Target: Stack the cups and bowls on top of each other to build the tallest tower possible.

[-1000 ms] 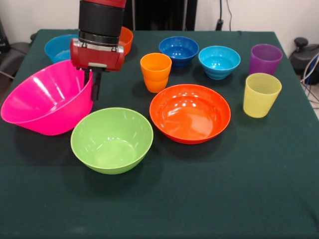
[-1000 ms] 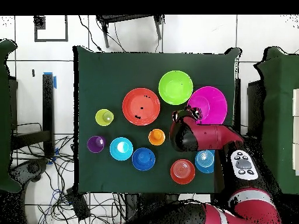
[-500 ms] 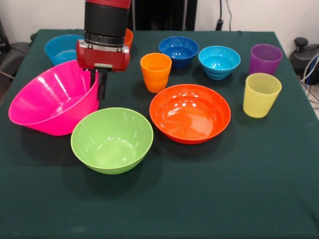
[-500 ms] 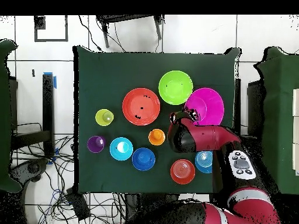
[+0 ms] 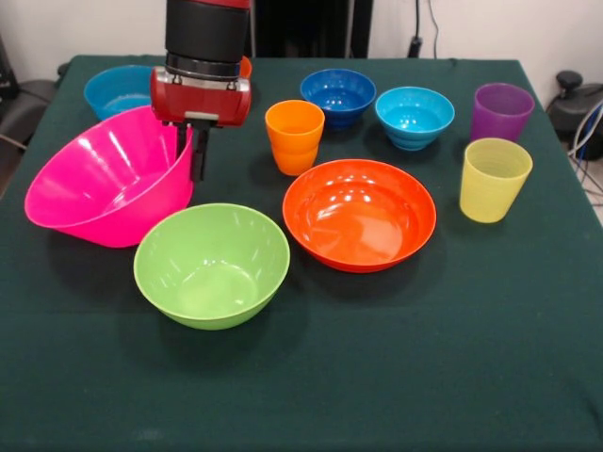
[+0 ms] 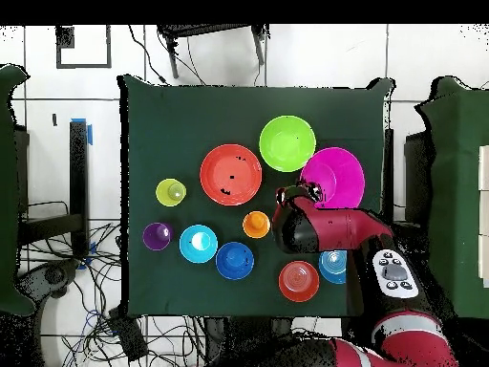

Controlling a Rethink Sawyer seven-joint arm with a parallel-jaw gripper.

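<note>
The gripper (image 5: 191,151) hangs from the red and black arm (image 5: 205,38) with its two dark fingers (image 5: 199,155) closed to a narrow gap over the near rim of the large pink bowl (image 5: 104,184), one finger inside the wall and one outside, so the bowl is pinched at its rim and tilts with its mouth turned away from the fingers. Just below the fingertips in the front view, the lime green bowl (image 5: 211,264) sits upright on the green tablecloth (image 5: 424,358), close beside the pink one. To the other side of the fingers from the pink bowl stand the orange cup (image 5: 294,136) and, nearer the camera, the shallow orange bowl (image 5: 359,213). Further out that way are the dark blue bowl (image 5: 338,95), the cyan bowl (image 5: 414,116), the purple cup (image 5: 501,111) and the yellow cup (image 5: 494,178). Behind the fingers, a blue bowl (image 5: 115,90) and a small orange bowl (image 5: 245,66) lie partly hidden by the arm. Nothing is stacked yet.
</note>
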